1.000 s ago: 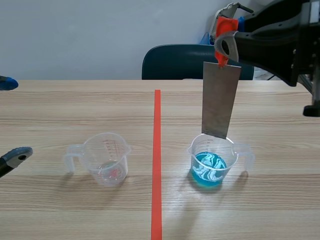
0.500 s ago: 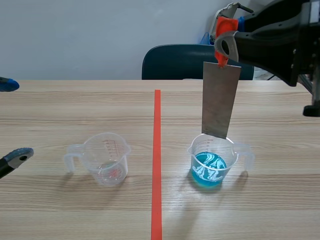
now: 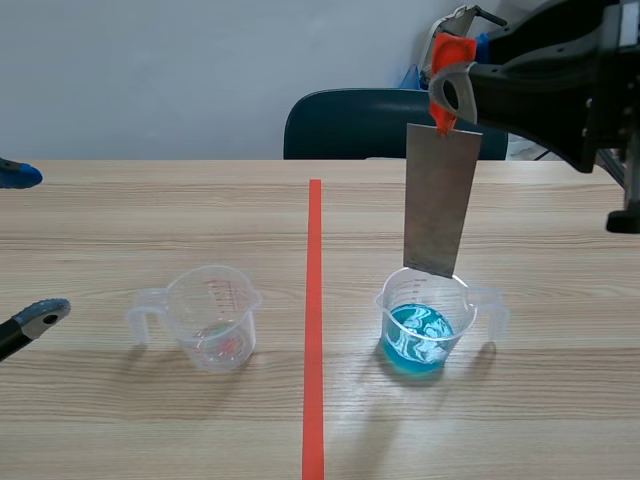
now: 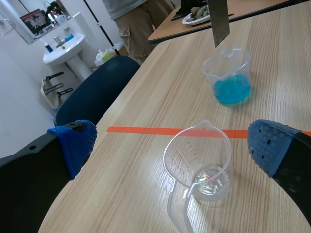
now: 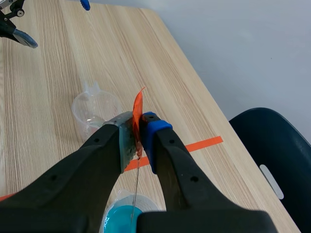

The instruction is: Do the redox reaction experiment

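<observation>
Left gripper (image 3: 32,243) has barely moved since half a second ago; nothing else shifts. Its blue-padded fingers are spread wide, gripping nothing. In the left wrist view the clear measuring cup (image 4: 199,165) sits on the table just ahead of and between them, untouched.

Nearest on the wooden table (image 3: 150,420), the orange-red tape line (image 3: 314,330) runs away from the robot, splitting the two cups. On the left arm's side stands the clear measuring cup (image 3: 212,320), upright, with red graduations and its handle pointing outward. Whether there is any liquid at the bottom, cannot tell. On the right arm's side stands the second cup (image 3: 425,320), upright, holding blue liquid (image 3: 418,338) low in it, handle pointing outward too.

Metal plate (image 3: 440,200) hangs vertically over the second cup. Its lower edge is about at rim level and clear of the liquid. Right gripper (image 3: 447,100) is raised, clamped on the plate's top end, with an orange tab (image 5: 137,109) squeezed between the fingers.

Beyond the table's far edge is a dark blue chair (image 3: 350,125), with a pale wall behind.
</observation>
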You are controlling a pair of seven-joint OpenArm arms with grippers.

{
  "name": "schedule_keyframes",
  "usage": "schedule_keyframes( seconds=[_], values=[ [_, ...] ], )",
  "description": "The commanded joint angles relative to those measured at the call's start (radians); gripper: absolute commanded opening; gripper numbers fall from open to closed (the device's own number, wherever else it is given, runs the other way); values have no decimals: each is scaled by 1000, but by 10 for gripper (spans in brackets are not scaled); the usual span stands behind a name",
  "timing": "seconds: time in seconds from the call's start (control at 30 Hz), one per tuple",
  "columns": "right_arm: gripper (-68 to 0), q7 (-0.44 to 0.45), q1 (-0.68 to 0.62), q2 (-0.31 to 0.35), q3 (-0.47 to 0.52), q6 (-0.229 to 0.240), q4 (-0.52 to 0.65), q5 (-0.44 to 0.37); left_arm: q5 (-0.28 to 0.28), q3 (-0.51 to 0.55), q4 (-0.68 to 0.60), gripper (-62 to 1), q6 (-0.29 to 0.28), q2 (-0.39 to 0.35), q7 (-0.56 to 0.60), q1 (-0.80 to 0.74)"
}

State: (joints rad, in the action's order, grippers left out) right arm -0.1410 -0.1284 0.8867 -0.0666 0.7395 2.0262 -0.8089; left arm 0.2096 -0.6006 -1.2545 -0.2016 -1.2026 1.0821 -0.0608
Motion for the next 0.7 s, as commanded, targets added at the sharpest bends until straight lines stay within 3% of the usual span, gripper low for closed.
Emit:
schedule_keyframes(
  seconds=[0.0, 0.4, 0.67],
  values=[
    [-665, 8, 9, 5, 16, 6, 10, -14, 8, 8, -20, 14, 1, -6, 21, 3],
    [-665, 11, 23, -2, -5, 6, 9, -14, 16, 8, -20, 14, 1, -6, 21, 3],
    [-665, -33, 150, -56, -111, 6, 9, -13, 16, 8, -20, 14, 2, -6, 20, 3]
  ],
)
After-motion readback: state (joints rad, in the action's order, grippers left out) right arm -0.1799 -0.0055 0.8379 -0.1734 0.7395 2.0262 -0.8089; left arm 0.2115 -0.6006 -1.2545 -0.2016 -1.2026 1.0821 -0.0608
